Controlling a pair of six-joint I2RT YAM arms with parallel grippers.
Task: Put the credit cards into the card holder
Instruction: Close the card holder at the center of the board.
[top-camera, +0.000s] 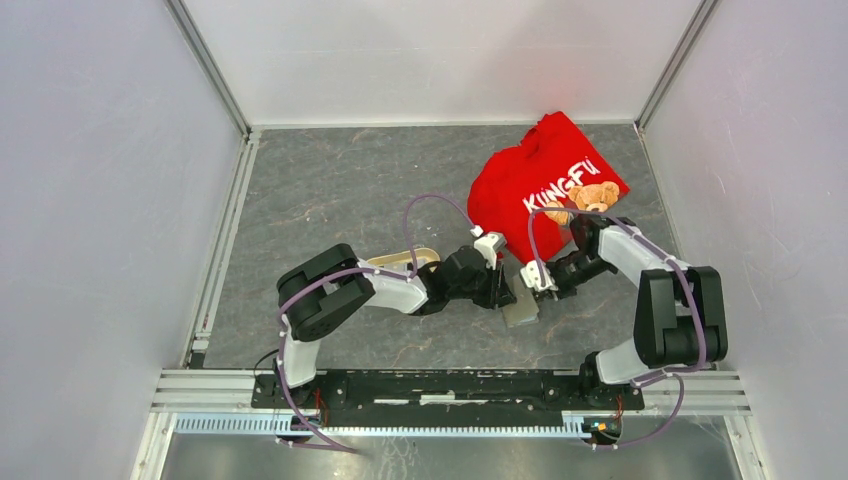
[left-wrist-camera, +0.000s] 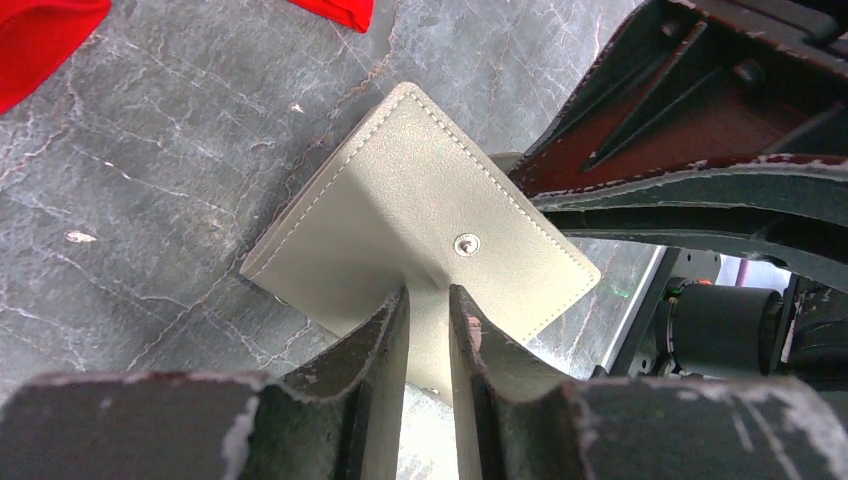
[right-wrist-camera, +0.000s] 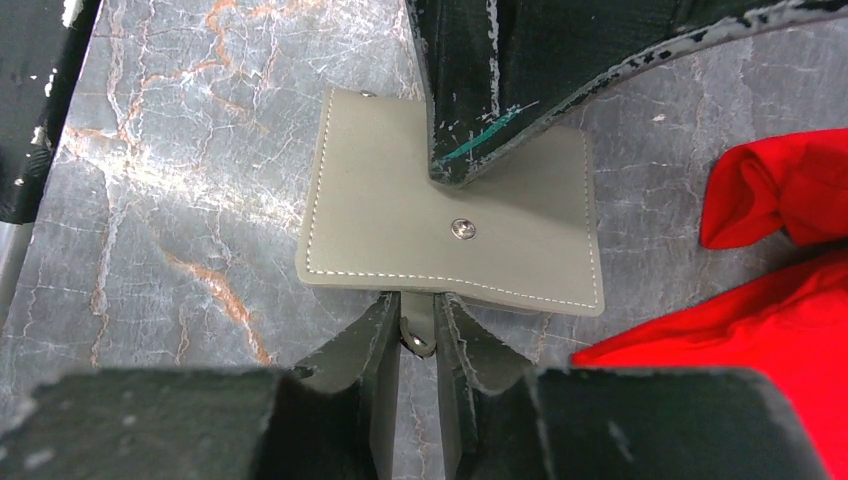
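Note:
The card holder (top-camera: 521, 310) is a flat grey stitched wallet with a metal snap, lying between the two arms near the table's front. In the left wrist view the card holder (left-wrist-camera: 400, 200) bends up at its near edge. There my left gripper (left-wrist-camera: 428, 295) is partly open around that edge. In the right wrist view the card holder (right-wrist-camera: 390, 220) shows its small snap tab (right-wrist-camera: 420, 325) at the near edge. My right gripper (right-wrist-camera: 420, 300) is opening, with this tab between its narrow jaws. From above, the left gripper (top-camera: 503, 290) and right gripper (top-camera: 535, 283) meet over the holder. No credit cards are in view.
A red shirt (top-camera: 545, 185) with a bear print lies crumpled at the back right, close behind the right arm. Part of a beige tray (top-camera: 400, 262) shows behind the left arm. The metal rail (top-camera: 450, 385) with both arm bases runs along the near edge.

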